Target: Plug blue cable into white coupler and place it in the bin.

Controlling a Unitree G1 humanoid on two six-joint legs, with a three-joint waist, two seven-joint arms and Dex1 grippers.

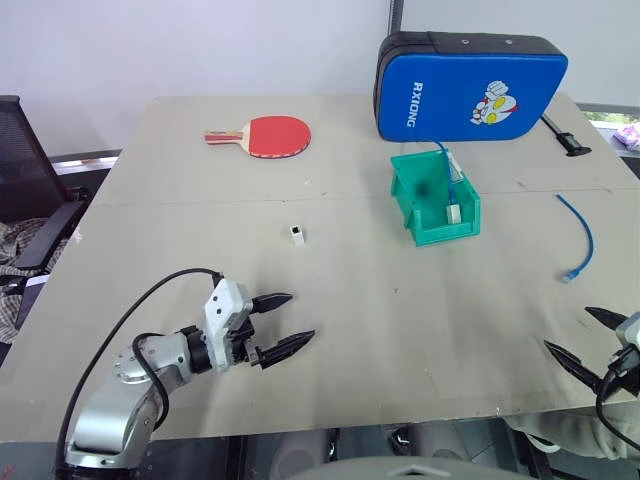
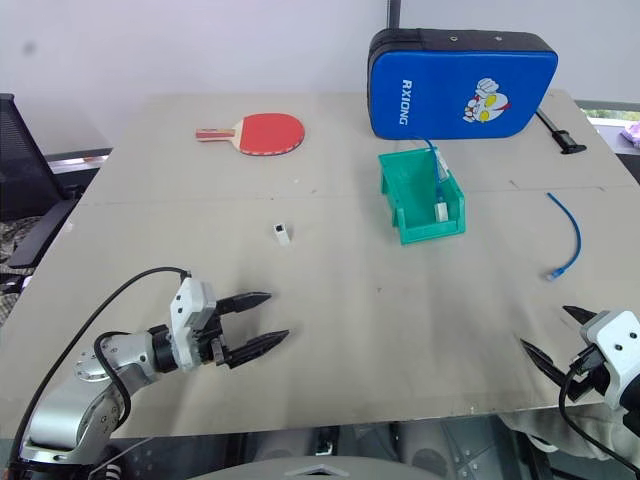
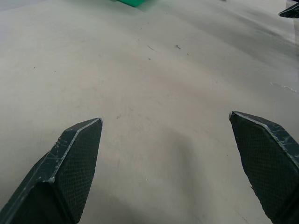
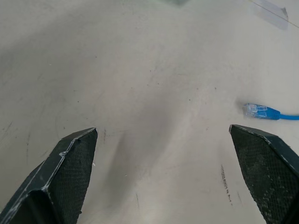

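The blue cable (image 1: 589, 238) lies loose on the table at the right, its clear plug (image 4: 256, 111) at the near end. Near the table's middle, the small white coupler (image 1: 297, 234) stands alone. The green bin (image 1: 409, 197) sits behind the middle, and inside it are another blue cord and a white block. My left gripper (image 1: 300, 317) hovers open over the near left of the table, short of the coupler. At the near right edge my right gripper (image 1: 567, 328) is open too, with the cable's plug just beyond its fingers.
A big blue padded case (image 1: 470, 85) stands at the back behind the bin. A red table-tennis paddle (image 1: 270, 135) lies at the back left. A black tool (image 1: 566, 137) lies at the back right, and a black chair (image 1: 25, 180) stands off the table's left edge.
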